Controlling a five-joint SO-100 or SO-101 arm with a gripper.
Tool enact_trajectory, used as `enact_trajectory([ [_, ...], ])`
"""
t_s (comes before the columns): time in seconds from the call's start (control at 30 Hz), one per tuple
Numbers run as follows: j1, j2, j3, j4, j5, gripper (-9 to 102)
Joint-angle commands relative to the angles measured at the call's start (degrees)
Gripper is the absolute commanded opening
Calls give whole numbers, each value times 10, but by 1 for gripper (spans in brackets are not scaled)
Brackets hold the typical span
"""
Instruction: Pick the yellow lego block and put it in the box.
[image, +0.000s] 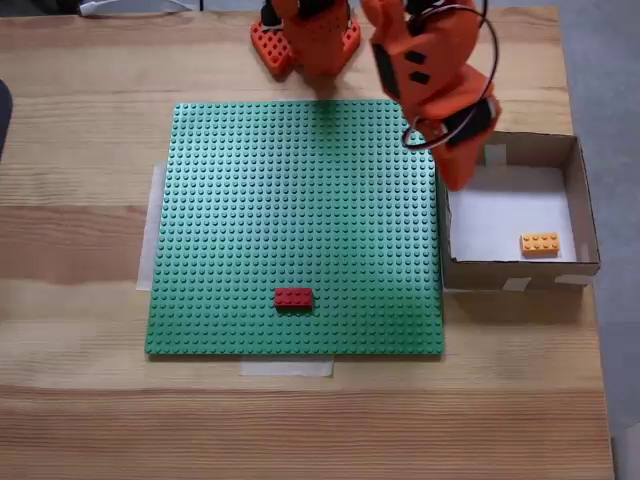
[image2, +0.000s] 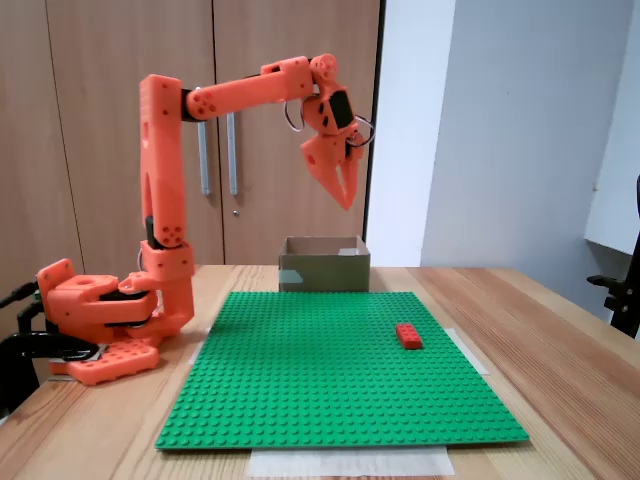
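The yellow lego block (image: 540, 243), a small studded brick, lies on the white bottom of the box (image: 585, 200) near its front right corner in a fixed view from above; the side-on fixed view shows just the cardboard walls (image2: 323, 265). The orange plastic gripper (image2: 347, 197) hangs high over the box, holding nothing, jaws close together. A red lego brick (image: 294, 297) sits near the front edge of the green studded baseplate (image: 290, 200), taped to the wooden table (image: 80, 250).
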Motion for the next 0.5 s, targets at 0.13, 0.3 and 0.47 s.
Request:
enact_trajectory([
  [0.13, 49, 53, 11, -18, -7, -1],
  [0.3, 83, 78, 21, -28, -14, -1],
  [0.47, 113, 113, 40, -50, -8, -1],
])
